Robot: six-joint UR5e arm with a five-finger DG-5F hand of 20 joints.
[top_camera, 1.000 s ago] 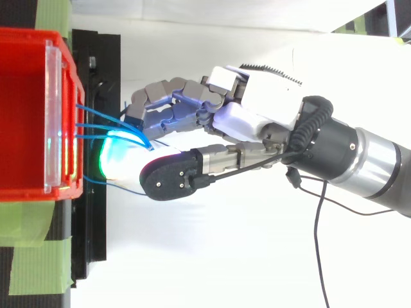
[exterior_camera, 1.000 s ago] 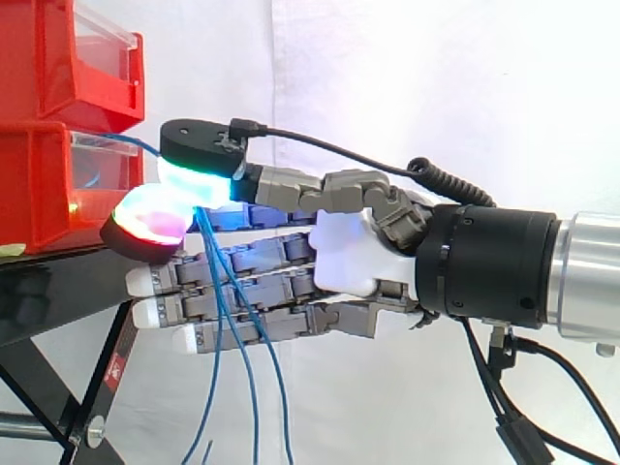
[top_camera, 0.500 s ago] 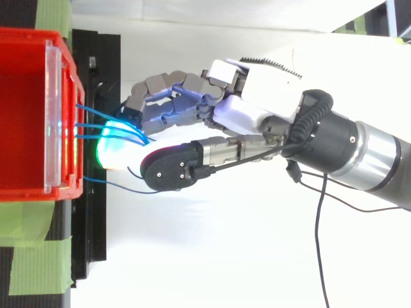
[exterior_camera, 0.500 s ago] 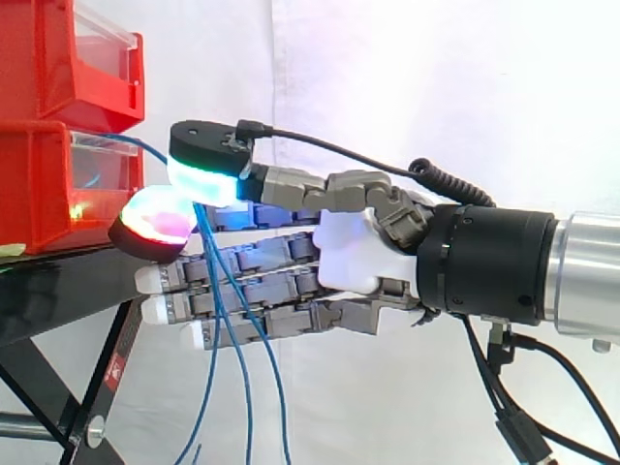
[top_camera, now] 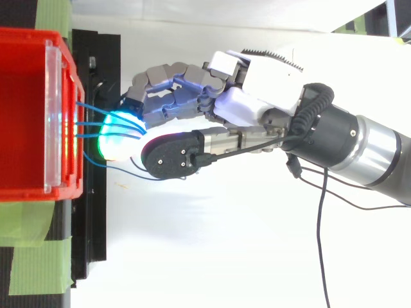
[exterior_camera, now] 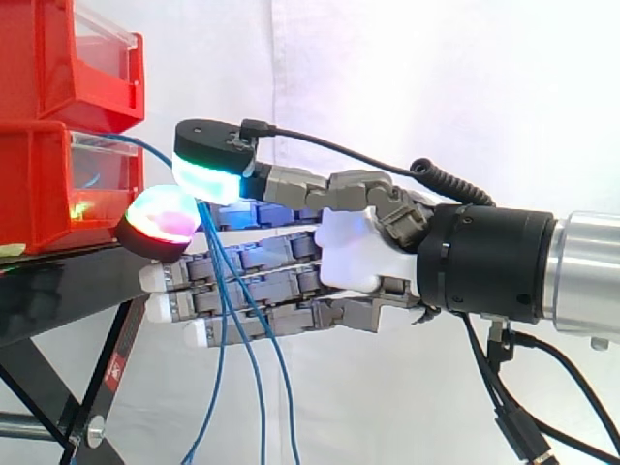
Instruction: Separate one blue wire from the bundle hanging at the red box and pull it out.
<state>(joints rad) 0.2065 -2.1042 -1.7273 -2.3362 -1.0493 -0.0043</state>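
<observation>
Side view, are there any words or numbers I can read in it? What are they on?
Small red sticker on the black stand's leg: it carries some print, but it is too small to read.
Red bins, hand and blue wires: no words, numbers or signs to be seen on them.

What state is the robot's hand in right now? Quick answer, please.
The hand: cannot be told. The blue wires from the red box run down across it, but a grip on any is unclear.
</observation>
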